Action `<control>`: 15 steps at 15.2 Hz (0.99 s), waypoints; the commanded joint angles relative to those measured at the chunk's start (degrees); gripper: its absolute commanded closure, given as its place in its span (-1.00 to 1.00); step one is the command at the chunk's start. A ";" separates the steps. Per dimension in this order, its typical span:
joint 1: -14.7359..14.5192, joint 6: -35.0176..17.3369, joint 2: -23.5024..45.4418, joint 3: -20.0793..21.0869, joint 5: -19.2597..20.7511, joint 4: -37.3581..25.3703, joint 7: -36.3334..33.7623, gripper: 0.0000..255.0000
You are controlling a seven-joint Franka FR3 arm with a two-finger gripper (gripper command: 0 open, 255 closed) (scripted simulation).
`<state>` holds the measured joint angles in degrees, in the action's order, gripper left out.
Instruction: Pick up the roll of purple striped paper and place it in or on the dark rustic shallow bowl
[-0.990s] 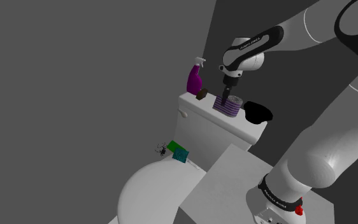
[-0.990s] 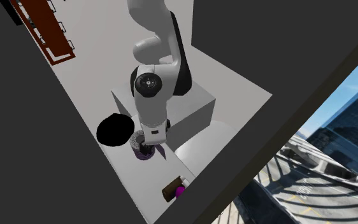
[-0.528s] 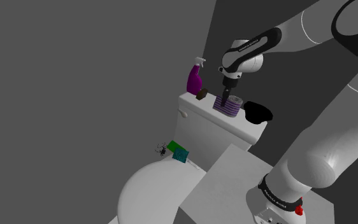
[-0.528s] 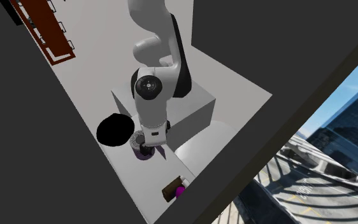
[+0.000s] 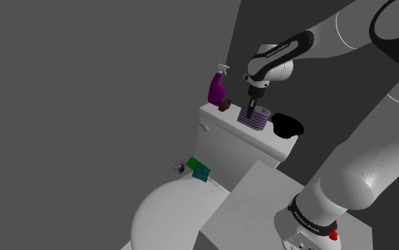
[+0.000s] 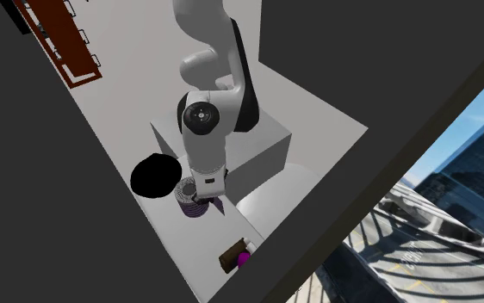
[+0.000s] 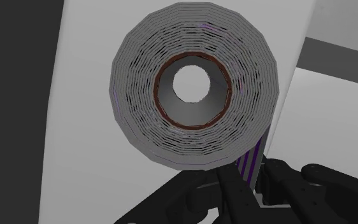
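The roll of purple striped paper (image 5: 257,118) stands upright on the white toilet tank lid (image 5: 226,121). My gripper (image 5: 250,109) comes down on it from above and is shut on the roll's outer wall. In the wrist view the roll's grey end face (image 7: 139,95) and its brown core show, and the black fingertips (image 7: 235,181) pinch the purple striped side between them; my gripper (image 7: 250,178) sits at that edge. The dark shallow bowl (image 5: 288,126) rests just beside the roll on the lid. From the second exterior view, the roll (image 6: 189,207) lies under my gripper (image 6: 201,200), next to the bowl (image 6: 155,176).
A purple spray bottle (image 5: 217,87) and a small brown block (image 5: 224,106) stand at the tank's far end. Below are the white toilet lid (image 5: 170,216), a black spider figure (image 5: 182,167) and green and teal items (image 5: 200,170). The stand's box (image 6: 257,146) is close by.
The fingers have closed on the side of the roll. The arm and the roll have hardly moved.
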<state>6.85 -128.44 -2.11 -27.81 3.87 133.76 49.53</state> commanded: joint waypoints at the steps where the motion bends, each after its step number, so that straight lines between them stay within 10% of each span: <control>1: 0.02 0.02 0.03 -0.02 0.00 0.04 -0.01 1.00; 15: 0.02 9.62 -5.46 0.68 2.35 -4.53 -1.65 1.00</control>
<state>6.94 -119.58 -7.16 -27.30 6.09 129.61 48.16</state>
